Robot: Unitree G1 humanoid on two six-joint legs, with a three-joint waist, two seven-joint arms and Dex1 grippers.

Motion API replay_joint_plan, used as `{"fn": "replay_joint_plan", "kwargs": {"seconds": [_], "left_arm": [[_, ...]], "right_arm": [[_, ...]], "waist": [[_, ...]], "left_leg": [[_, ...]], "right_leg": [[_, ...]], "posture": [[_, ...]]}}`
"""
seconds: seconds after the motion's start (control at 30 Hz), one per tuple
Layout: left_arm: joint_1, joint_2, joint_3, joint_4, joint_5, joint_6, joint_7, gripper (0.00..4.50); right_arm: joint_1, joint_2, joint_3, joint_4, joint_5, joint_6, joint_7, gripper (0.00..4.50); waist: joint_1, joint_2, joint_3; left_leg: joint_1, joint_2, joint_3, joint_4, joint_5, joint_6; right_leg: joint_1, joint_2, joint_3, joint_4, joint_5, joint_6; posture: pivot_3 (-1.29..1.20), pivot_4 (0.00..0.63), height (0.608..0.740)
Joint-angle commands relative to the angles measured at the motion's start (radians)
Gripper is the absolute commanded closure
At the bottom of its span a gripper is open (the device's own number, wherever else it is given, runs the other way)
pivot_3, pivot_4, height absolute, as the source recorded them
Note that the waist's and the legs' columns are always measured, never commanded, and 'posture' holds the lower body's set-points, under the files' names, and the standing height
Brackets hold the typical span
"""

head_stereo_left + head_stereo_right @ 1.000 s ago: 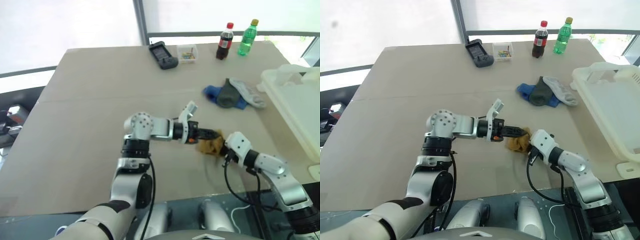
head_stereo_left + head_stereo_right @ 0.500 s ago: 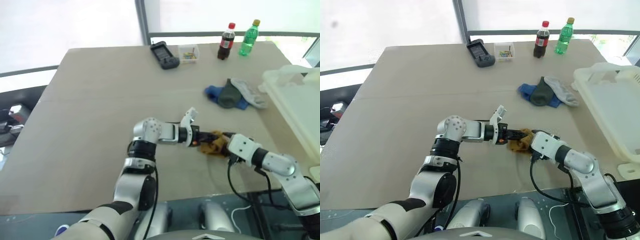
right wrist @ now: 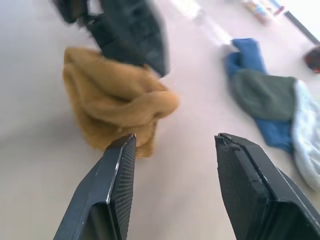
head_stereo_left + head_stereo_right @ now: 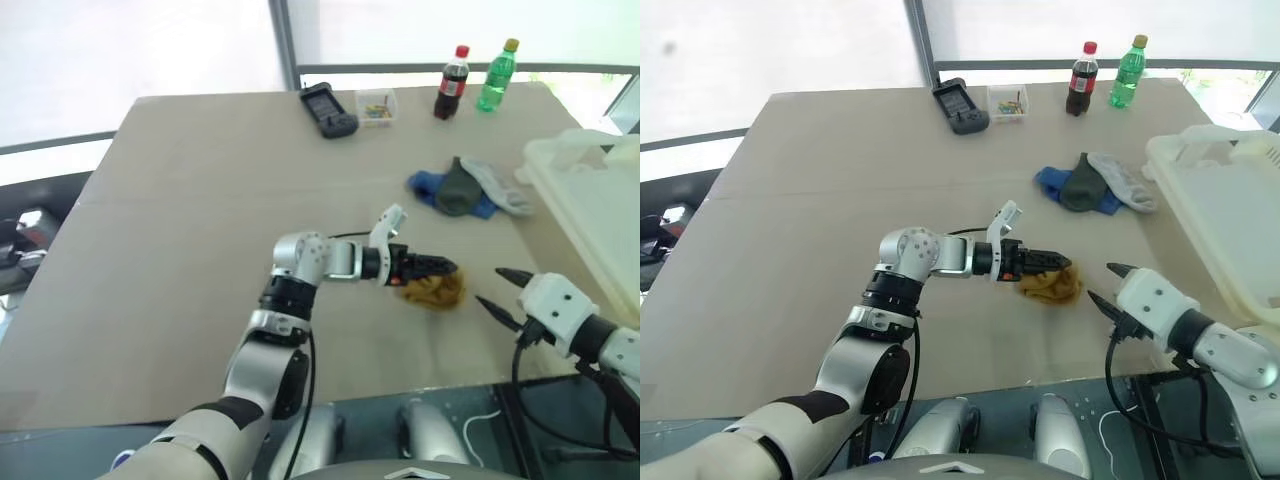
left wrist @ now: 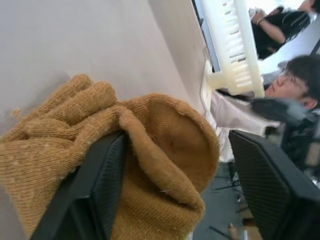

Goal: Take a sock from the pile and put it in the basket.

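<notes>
A mustard-yellow sock (image 4: 432, 289) sits bunched on the tan table (image 4: 200, 200), the left gripper (image 4: 438, 267) at it with fingers spread apart, one black finger (image 5: 95, 185) tucked under a fold.

Nearest the table's front edge, the right gripper (image 4: 497, 290) hangs empty just beside the sock, not touching it, its two fingers parted. Farther back lies the pile (image 4: 466, 188) of blue, dark grey-green and light grey socks, with the whitish basket (image 4: 585, 205) at the table's right edge. At the far edge stand a black device (image 4: 327, 109), a small clear box (image 4: 376, 106), a cola bottle (image 4: 451, 83) and a green bottle (image 4: 496, 76).
</notes>
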Motion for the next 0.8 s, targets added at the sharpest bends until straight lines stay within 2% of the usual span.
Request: {"fn": "replay_joint_plan", "kwargs": {"seconds": [0.03,0.17,0.3,0.43,0.6,0.73,0.77,0.8], "left_arm": [[0.009,0.006,-0.146,-0.077,0.046,-0.077,-0.090,1.04],[0.021,0.026,-0.332,-0.050,0.188,-0.258,-0.151,1.04],[0.019,0.040,-0.340,-0.092,0.224,-0.361,-0.186,1.04],[0.031,0.169,-0.408,-0.245,0.304,-0.507,-0.279,1.04],[0.047,0.272,-0.385,-0.334,0.277,-0.520,-0.378,1.04],[0.055,0.237,-0.405,-0.245,0.293,-0.532,-0.398,1.04],[0.054,0.214,-0.430,-0.196,0.325,-0.559,-0.388,1.42],[0.054,0.197,-0.459,-0.150,0.369,-0.607,-0.373,1.53]], "right_arm": [[-0.011,0.025,-0.068,-0.068,0.080,0.050,-0.022,1.96],[-0.021,0.022,-0.065,-0.075,0.092,0.074,-0.031,1.96],[-0.024,0.023,-0.061,-0.085,0.098,0.086,-0.043,1.96],[-0.022,0.028,-0.065,-0.094,0.104,0.097,-0.058,1.96],[-0.021,0.027,-0.057,-0.097,0.120,0.128,-0.067,1.96],[-0.038,0.030,-0.041,-0.083,0.133,0.135,-0.068,1.96],[-0.046,0.029,-0.033,-0.077,0.134,0.137,-0.068,1.96],[-0.056,0.031,-0.027,-0.072,0.139,0.142,-0.071,1.96]], "waist": [[0.003,0.000,0.000],[0.007,0.000,0.000],[0.008,0.000,0.000],[0.000,0.000,0.000],[0.004,0.000,0.001],[0.010,0.000,0.001],[0.010,0.000,0.001],[0.010,0.000,0.001]], "left_leg": [[0.000,0.000,0.000,0.000,0.000,0.000],[-0.001,-0.001,0.000,0.000,0.000,0.000],[0.000,-0.001,0.000,0.000,0.000,0.000],[-0.001,0.000,0.000,0.000,0.000,0.000],[0.000,0.001,0.001,-0.002,0.000,0.000],[-0.002,-0.001,0.000,0.000,0.000,0.001],[-0.002,-0.001,0.000,0.000,-0.001,0.001],[-0.002,-0.001,0.000,0.001,-0.001,0.001]], "right_leg": [[0.000,0.000,0.000,0.000,0.000,0.000],[0.000,-0.001,0.000,-0.001,0.000,0.000],[0.000,-0.001,0.000,-0.001,0.000,0.000],[0.000,0.000,0.000,-0.001,0.000,0.000],[-0.001,0.000,0.001,-0.001,0.000,0.000],[-0.001,-0.001,-0.001,-0.001,0.000,0.000],[0.000,-0.001,-0.001,-0.002,0.000,0.000],[0.000,-0.001,-0.001,-0.002,0.000,0.000]], "posture": [[0.00,0.150,0.740],[0.00,0.150,0.740],[0.00,0.150,0.740],[0.00,0.150,0.740],[0.00,0.150,0.740],[0.00,0.150,0.740],[0.00,0.150,0.740],[0.00,0.150,0.740]]}}
